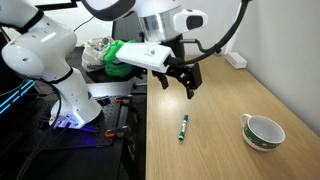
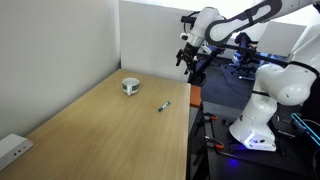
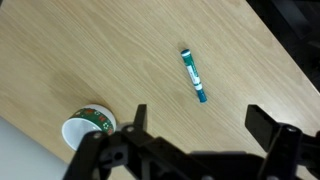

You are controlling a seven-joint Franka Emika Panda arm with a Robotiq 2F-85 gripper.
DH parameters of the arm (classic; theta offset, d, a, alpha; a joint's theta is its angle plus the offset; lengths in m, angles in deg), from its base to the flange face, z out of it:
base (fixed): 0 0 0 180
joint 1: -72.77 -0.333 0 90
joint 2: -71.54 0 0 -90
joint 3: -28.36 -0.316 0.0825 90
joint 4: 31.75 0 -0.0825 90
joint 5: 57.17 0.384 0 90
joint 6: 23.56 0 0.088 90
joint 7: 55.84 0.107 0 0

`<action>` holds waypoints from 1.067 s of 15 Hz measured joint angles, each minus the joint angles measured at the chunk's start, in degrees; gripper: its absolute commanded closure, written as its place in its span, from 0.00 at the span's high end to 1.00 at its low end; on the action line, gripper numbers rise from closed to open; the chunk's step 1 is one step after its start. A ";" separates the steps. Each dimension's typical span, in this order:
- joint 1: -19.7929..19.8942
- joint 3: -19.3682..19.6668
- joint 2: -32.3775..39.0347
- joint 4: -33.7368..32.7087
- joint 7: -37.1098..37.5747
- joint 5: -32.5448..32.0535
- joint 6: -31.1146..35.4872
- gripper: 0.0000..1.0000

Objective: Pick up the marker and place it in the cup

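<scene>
Tool (image 1: 178, 88), fingers (image 3: 140, 118) apart, high above marker (image 1: 183, 127)

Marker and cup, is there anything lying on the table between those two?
Nothing. Between the marker and the cup there is only bare wooden table. That shows in both exterior views and in the wrist view.
</scene>
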 measured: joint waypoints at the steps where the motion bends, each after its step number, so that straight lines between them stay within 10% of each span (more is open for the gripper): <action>1: -0.16 0.01 0.98 -0.04 -2.12 1.28 0.02 1.00; 16: 0.60 -2.29 18.71 -3.05 -20.42 7.68 6.95 1.00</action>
